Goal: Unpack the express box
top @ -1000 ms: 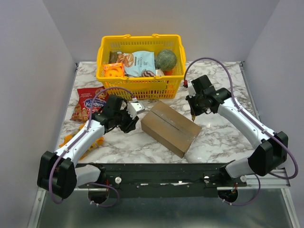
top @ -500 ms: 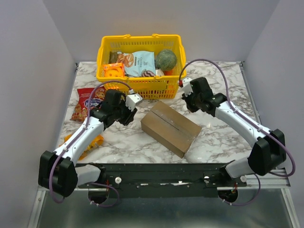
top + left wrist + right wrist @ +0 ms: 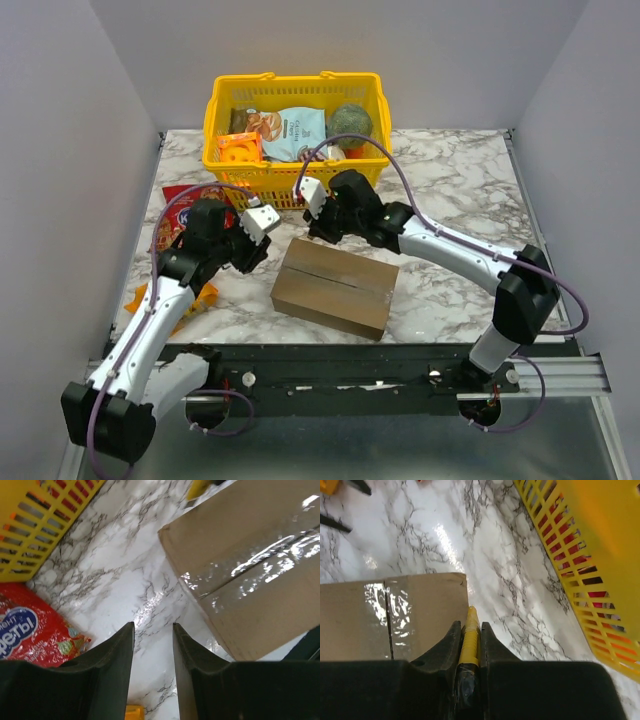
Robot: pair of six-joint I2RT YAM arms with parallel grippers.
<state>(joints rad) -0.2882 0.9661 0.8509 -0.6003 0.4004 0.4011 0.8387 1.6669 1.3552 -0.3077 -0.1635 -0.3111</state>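
Observation:
The express box is a closed brown carton with a glossy taped seam, lying on the marble table. In the right wrist view my right gripper is shut on a yellow tool, whose tip is over the box's edge near a corner. From above, the right gripper is at the box's far left corner. My left gripper hovers just left of the box. Its fingers stand apart with only bare marble between them, and the box lies to their right.
A yellow basket with groceries stands at the back, close behind the right gripper. A red snack bag lies left of the left arm, also in the left wrist view. An orange packet lies under that arm.
The right arm has swung left from the right side to the box's far left corner. The box has turned and shifted left. The left arm has drawn back a little to the left.

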